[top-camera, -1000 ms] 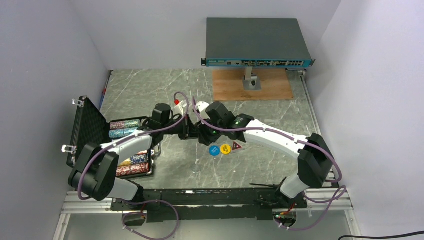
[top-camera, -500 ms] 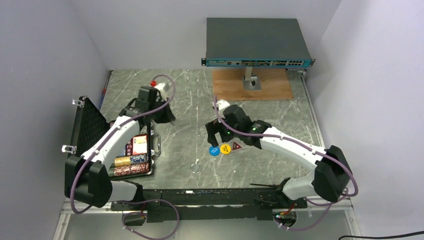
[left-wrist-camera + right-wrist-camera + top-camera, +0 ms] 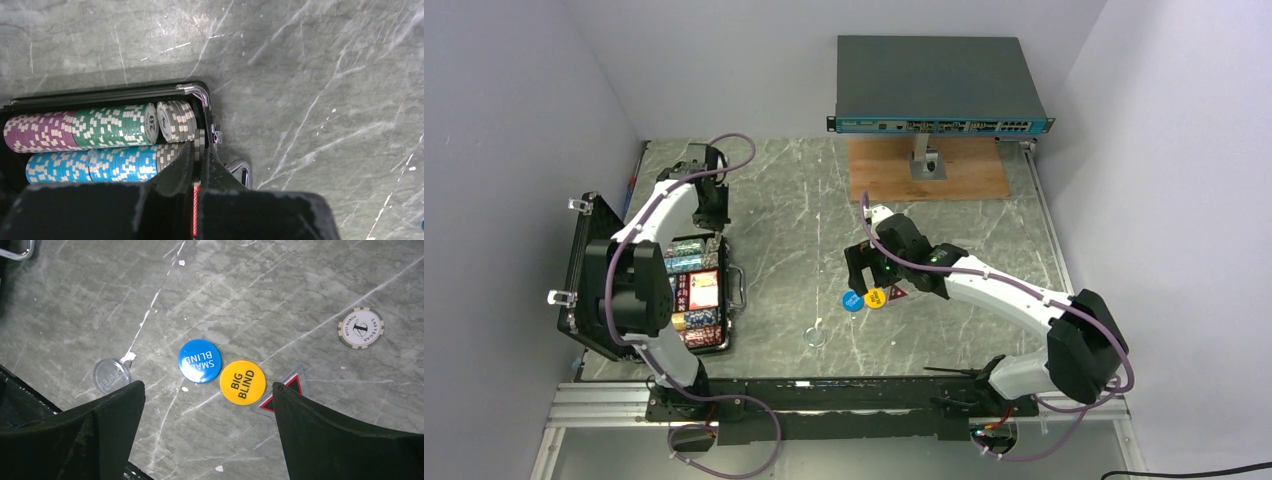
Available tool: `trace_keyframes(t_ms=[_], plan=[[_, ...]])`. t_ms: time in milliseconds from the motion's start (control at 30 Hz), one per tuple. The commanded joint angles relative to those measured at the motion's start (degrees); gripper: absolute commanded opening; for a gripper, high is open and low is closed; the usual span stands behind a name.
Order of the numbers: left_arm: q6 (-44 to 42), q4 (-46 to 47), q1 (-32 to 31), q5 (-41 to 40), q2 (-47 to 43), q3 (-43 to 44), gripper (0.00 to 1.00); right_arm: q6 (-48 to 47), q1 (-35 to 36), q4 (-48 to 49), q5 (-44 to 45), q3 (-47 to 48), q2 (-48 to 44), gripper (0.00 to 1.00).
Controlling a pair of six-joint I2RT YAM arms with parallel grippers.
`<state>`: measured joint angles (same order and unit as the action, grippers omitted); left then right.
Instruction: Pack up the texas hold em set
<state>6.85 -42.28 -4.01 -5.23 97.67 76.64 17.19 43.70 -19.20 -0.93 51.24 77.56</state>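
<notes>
Your small black briefcase (image 3: 589, 245) lies open at the left of the top view, foam-lined lid up. The chip rows are in and the red-and-yellow card box (image 3: 705, 289) is in the middle bay. Your left gripper (image 3: 196, 150) hangs over the case's corner at mid-frame of its wrist view, jaws pinched narrow. A thin grey striped edge shows at the tips, probably a chip going edge-on into the grey-white chip row (image 3: 176, 120) beside the green chip row (image 3: 107, 125), but I can't tell if it's actually gripped. Edge-on is the only way one slots into a row. Your right gripper (image 3: 207, 390) is spread wide above the loose pieces at centre frame. The round blue plastic disc (image 3: 200, 360) has the round yellow plastic disc (image 3: 242, 382) just beside it, then the red triangular token (image 3: 279, 394), half hidden by a finger. A clear round disc (image 3: 111, 375) sits apart to the left, and a grey-white poker chip (image 3: 361, 328) well apart at upper right. The wide stance looks like a straddle for picking the blue one. Flat discs on the grey marble table (image 3: 280, 285) skid, so land the tips flush. Five pieces are out and the lid is open.
</notes>
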Motion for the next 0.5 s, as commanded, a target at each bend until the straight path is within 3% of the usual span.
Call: trace_keyframes(t_ms=[0, 133, 467], plan=[[-2.59, -1.83, 1.20, 1.97, 2.69, 4.23, 0.00, 0.91, 0.06, 1.20, 0.83, 0.63, 0.61, 0.98], [-2.95, -0.47, 2.22, 2.48, 3.19, 2.62, 0.00, 0.78, 0.07, 1.02, 0.79, 0.99, 0.80, 0.98], [-2.90, 2.85, 2.26, -5.74, -2.13, -1.89, 0.00, 1.48, 0.04, 1.43, 0.01, 1.41, 2.78, 0.98]])
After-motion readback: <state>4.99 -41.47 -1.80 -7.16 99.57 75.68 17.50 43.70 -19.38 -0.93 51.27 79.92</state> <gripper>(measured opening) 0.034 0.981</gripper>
